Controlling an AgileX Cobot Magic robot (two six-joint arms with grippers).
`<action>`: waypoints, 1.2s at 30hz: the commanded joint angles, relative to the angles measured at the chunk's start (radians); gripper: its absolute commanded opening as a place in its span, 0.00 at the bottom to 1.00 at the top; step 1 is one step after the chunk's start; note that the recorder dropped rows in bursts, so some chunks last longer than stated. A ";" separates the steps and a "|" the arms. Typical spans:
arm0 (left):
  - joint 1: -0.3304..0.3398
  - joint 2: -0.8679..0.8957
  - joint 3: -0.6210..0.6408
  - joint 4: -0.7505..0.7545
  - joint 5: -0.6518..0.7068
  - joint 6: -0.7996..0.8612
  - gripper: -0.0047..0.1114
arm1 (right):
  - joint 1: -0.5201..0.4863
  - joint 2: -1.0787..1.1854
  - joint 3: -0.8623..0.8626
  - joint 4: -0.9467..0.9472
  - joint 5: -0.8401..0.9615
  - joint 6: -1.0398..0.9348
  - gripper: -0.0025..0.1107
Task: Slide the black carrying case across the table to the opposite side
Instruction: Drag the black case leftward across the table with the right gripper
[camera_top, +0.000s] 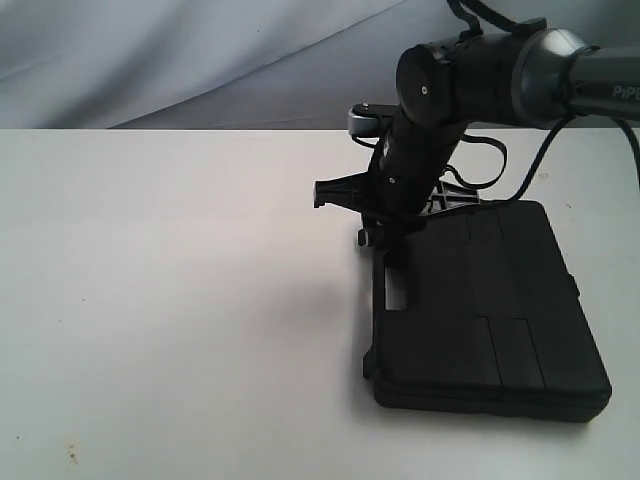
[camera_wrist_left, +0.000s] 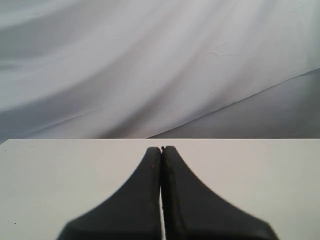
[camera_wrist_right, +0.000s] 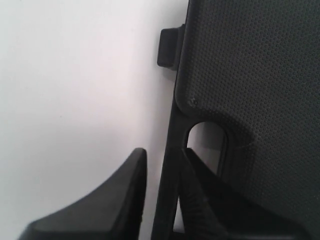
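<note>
The black case lies flat on the right half of the white table. Its handle edge faces the table's middle. My right gripper points down at that edge, at the far end of it. In the right wrist view the right gripper is open and straddles the handle bar. One finger stands outside over the table with a gap to the bar, and the other sits in the handle slot against the bar. My left gripper is shut on nothing, over bare table; it is out of the exterior view.
A grey cloth backdrop hangs behind the table's far edge. The right arm's cables hang over the case's far end. A small latch sticks out from the case's edge. Tiny specks mark the near left table.
</note>
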 joint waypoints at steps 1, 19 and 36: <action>-0.001 -0.005 0.004 -0.001 -0.008 -0.010 0.04 | 0.000 0.001 -0.003 -0.014 0.001 0.004 0.27; -0.001 -0.005 0.004 -0.001 -0.008 -0.010 0.04 | 0.000 0.115 0.003 -0.014 -0.017 0.025 0.27; -0.001 -0.005 0.004 -0.001 -0.008 -0.010 0.04 | 0.002 0.158 0.003 -0.014 -0.020 0.026 0.25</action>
